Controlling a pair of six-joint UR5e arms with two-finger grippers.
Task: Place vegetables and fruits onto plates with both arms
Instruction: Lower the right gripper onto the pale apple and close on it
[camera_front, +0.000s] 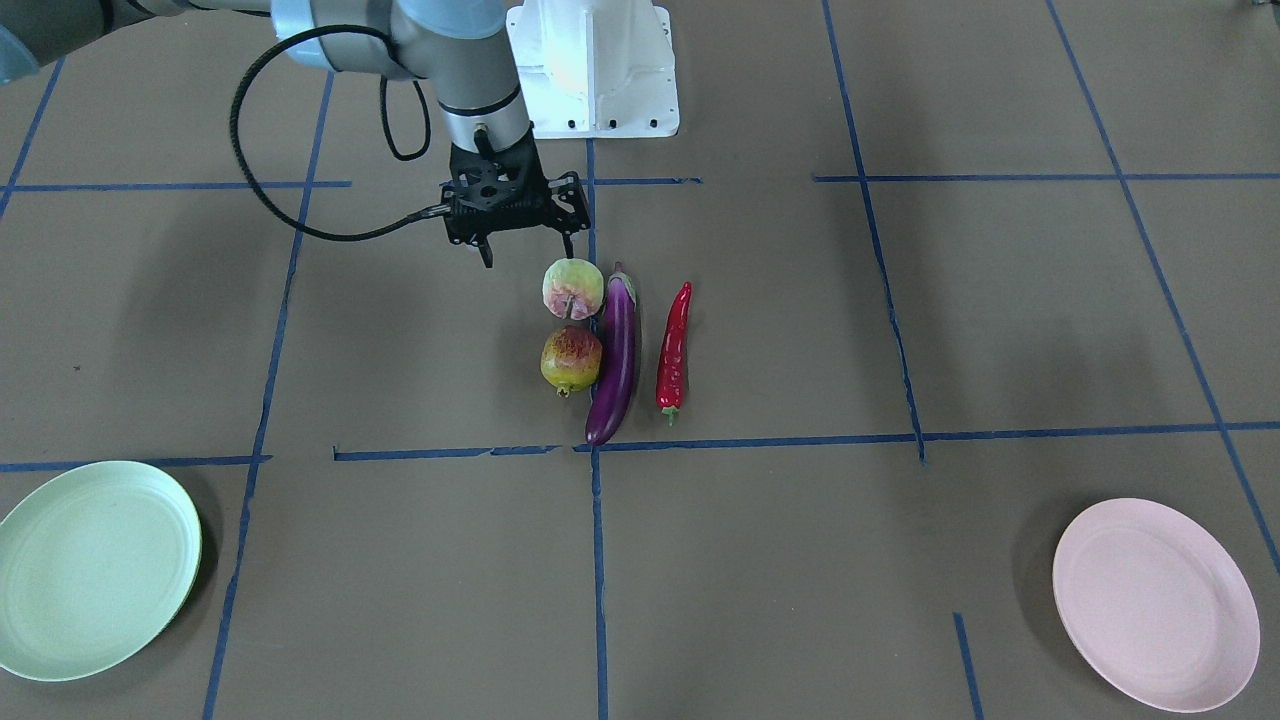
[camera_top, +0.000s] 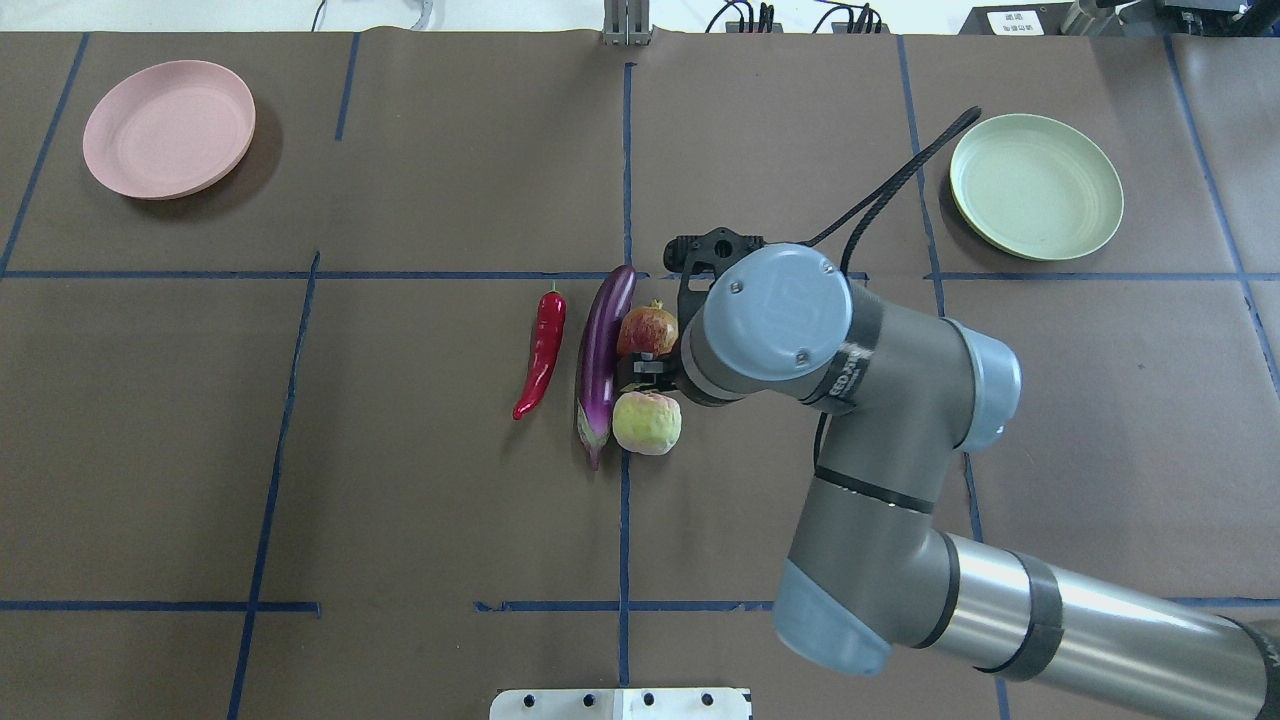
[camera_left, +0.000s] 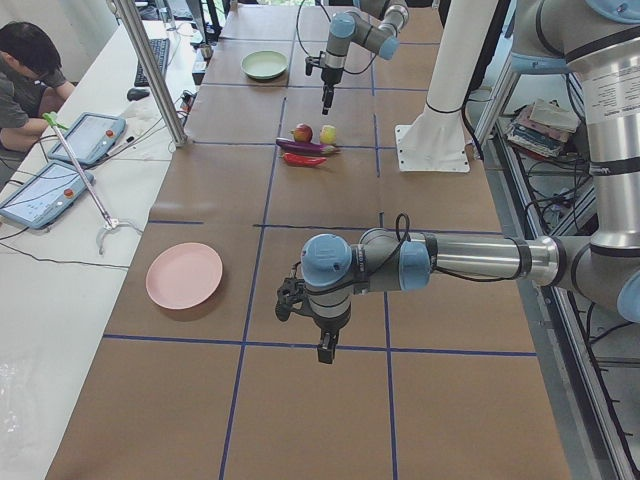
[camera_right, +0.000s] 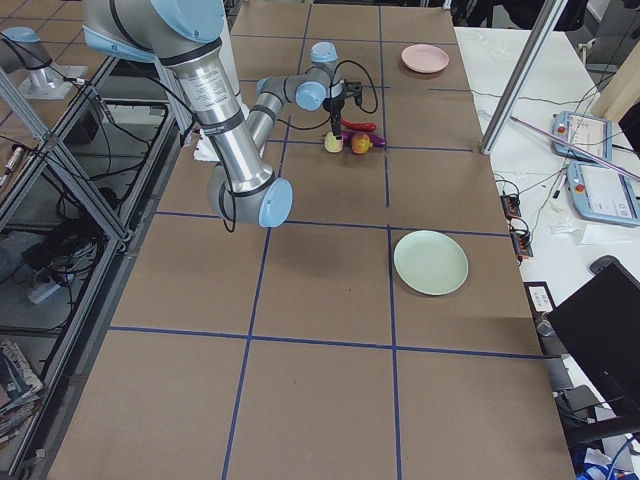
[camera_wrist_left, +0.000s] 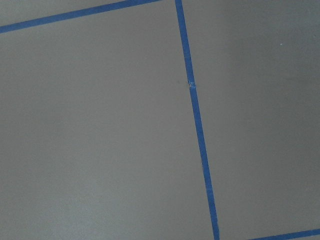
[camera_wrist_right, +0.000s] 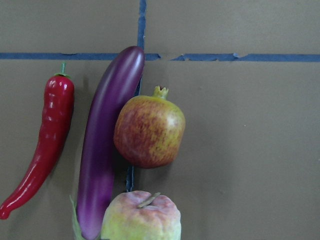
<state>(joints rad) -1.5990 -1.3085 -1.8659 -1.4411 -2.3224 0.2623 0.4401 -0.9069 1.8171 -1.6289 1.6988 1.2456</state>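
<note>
Progress: zero of four items plated. The pale mint-green round plate (camera_front: 95, 570) on my right and the pale pink round plate (camera_front: 1155, 605) on my left both lie bare, well apart from the produce.

At table centre:
- The long glossy purple eggplant (camera_front: 614, 365) touches the round red-yellow pomegranate (camera_front: 571, 360).
- The flattish green-and-pink peach (camera_front: 573, 288) sits just beside the pomegranate.
- The slim red chili pepper (camera_front: 674, 348) lies near the eggplant, not touching it.

My right gripper (camera_front: 528, 252) hangs above the fruit, next to the peach, with fingers spread and holding nothing. My left gripper (camera_left: 322, 345) hovers over bare brown table far from everything, and its fingers are wide open.

My read: first fruit pick is pending, and all four placements remain.
</note>
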